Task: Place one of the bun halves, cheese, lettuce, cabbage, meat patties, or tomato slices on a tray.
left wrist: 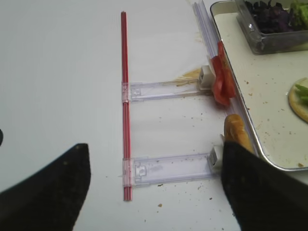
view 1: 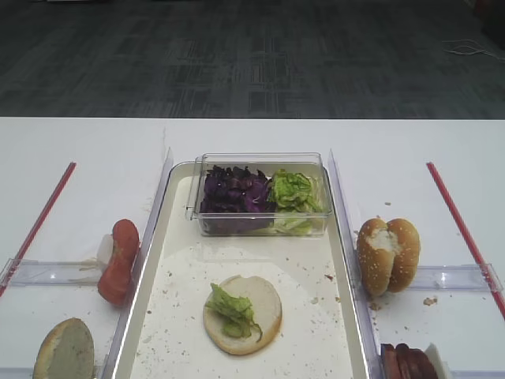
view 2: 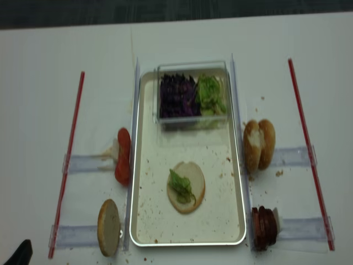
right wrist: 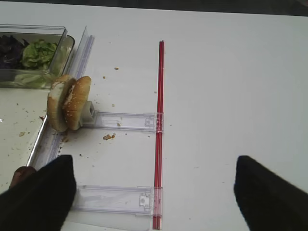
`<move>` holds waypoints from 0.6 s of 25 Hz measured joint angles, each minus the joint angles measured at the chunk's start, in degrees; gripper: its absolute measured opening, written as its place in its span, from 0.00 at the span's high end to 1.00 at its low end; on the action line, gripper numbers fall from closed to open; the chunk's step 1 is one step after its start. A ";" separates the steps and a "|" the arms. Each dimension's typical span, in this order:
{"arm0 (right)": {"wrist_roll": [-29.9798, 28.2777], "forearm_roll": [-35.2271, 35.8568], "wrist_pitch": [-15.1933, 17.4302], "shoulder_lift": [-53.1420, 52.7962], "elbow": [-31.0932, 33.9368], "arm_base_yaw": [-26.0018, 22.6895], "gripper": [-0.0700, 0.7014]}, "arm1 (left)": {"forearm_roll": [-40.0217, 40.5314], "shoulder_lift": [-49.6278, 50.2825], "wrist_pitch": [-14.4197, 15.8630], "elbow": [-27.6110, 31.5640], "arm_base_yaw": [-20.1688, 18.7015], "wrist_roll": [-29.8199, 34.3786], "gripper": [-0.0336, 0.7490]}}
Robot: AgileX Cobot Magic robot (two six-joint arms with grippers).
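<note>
On the tray point(view 1: 339, 260), near its front end, lies one bun half point(view 1: 243, 313) cut face up, with a lettuce point(view 1: 232, 309) piece resting on top of it. Crumbs speck the tray floor around it. At the tray's far end stands a clear box point(view 1: 260, 193), holding purple cabbage point(view 1: 233, 193) on its left side and more green leaves on its right.

Right of the tray, outside the rim, two bun halves point(view 1: 387, 254) stand on edge, pressed together, against a clear holder; a stack of dark patties point(view 1: 406, 363) sits nearer the front. Left of the tray, tomato slices point(view 1: 119, 259) stand on edge, and another bun point(view 1: 64, 349) stands nearer the front. A red strip point(view 1: 461, 229) runs along the table at each side.

Right gripper point(right wrist: 154, 192): fingers point(right wrist: 41, 197) spread fully apart, nothing between them, well clear of the tray. Left gripper point(left wrist: 156, 192): fingers point(left wrist: 48, 192) likewise wide apart and grasping nothing, well above the table.
</note>
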 joint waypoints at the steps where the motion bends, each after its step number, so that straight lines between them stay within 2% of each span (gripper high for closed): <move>1: 0.00 0.00 0.00 0.00 0.00 0.00 0.02 | 0.00 0.00 0.00 0.00 0.00 0.00 0.25; 15: -0.09 -0.09 0.00 0.00 0.00 0.00 0.02 | 0.00 0.00 0.00 0.00 0.00 0.00 0.25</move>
